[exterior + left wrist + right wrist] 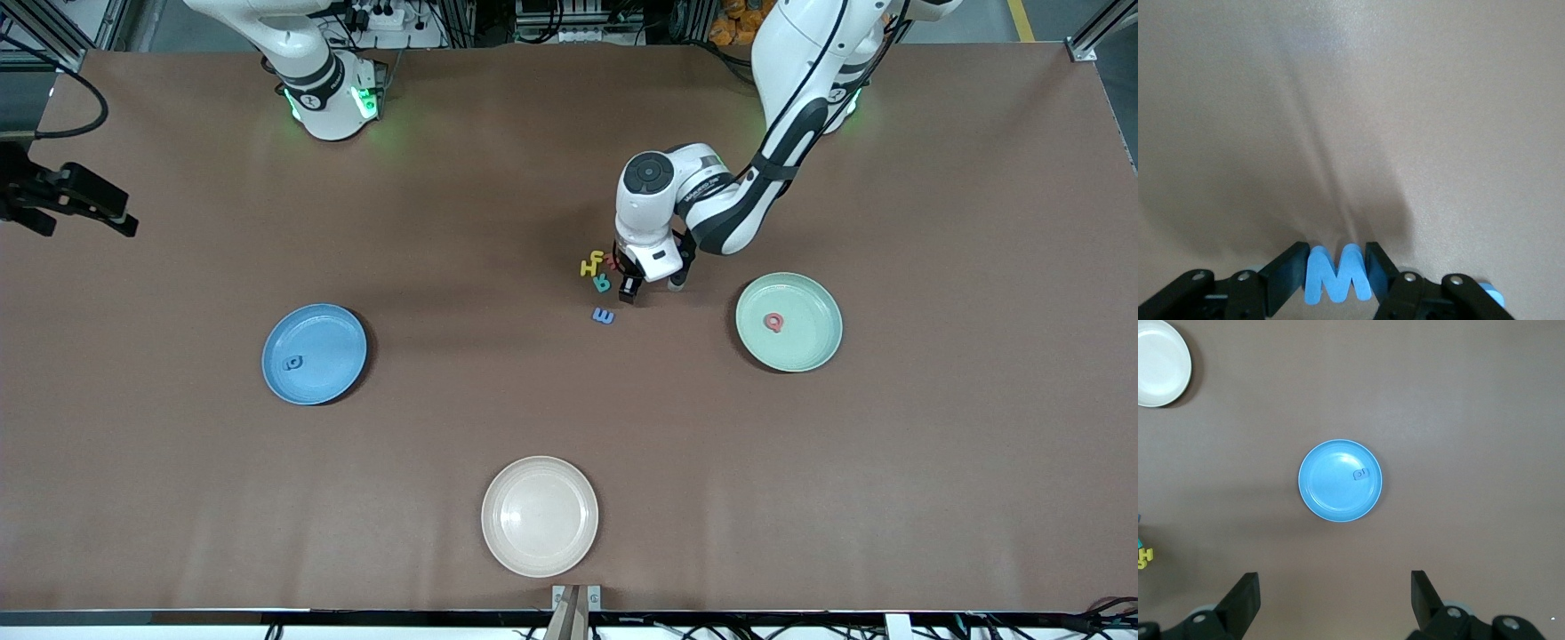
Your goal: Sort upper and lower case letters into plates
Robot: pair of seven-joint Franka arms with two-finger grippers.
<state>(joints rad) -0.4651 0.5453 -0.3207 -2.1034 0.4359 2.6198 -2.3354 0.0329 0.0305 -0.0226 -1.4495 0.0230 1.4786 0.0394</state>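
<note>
My left gripper [653, 285] is down at the table's middle, shut on a blue letter M [1337, 277] that sits squarely between its fingers [1288, 270]. Beside it lie a yellow H [591, 264], a teal letter [602, 284] and a blue letter [604, 316]; a red one [612, 260] peeks out by the gripper. The mint green plate [805, 307] holds a red letter [774, 323]. The blue plate [329, 333] holds a blue letter [292, 363]. My right gripper [1335, 600] hangs open and high, looking down on the blue plate [1331, 487].
A cream-white plate [540, 516] sits near the table's edge closest to the front camera. My black right gripper juts in at the right arm's end of the table. Bare brown tabletop [933, 444] lies around the plates.
</note>
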